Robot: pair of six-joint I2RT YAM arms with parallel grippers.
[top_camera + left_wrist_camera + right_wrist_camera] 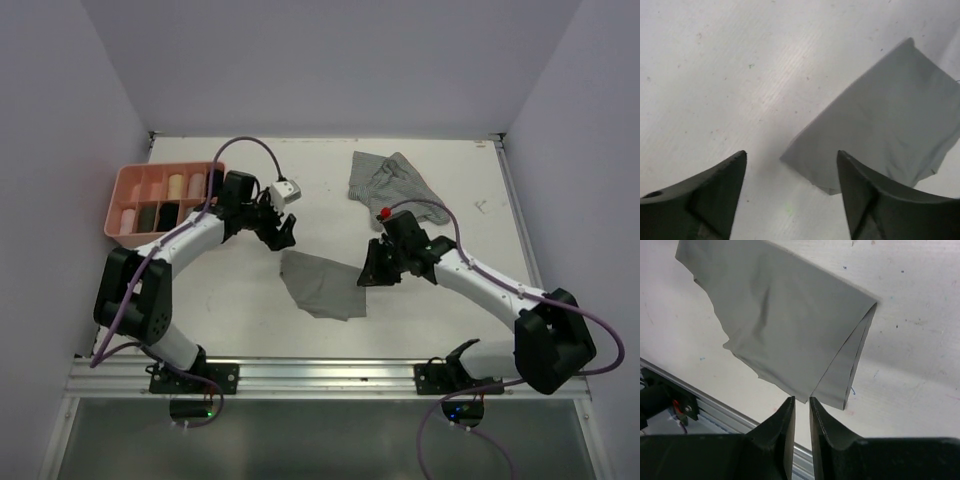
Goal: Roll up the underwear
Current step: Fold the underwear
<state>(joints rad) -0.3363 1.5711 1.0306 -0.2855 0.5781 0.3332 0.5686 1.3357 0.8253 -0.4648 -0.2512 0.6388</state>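
Over on the far left sits the pink tray (118, 203). Some of its compartments look like they hold rolled bundles, but I can't tell what's what at that size. Just right of it, the left hand (283, 236) hangs over the counter (230, 300), fingers spread wide with nothing between them, just off the far-left corner of the grey underwear (322, 285). That piece lies folded into a flat panel mid-counter, between the two hands, and isn't rolled yet. At its right edge, the right hand (371, 276) has its fingers almost pressed together with only a thin slit showing. As far as the wrist view shows, no cloth is in that slit. Well beyond it, on the far right, the striped underwear (388, 178) lies crumpled and untouched.

My read is that the fold is done and the roll hasn't started. To do it well, I'd start from one short end, take both corners level, and catch every layer. The near-right corner gapes where the layers meet, so a shallow pinch would probably lift only the top one. Make the first turn small and tight, then keep the side edges lined up so the roll doesn't cone out sideways.
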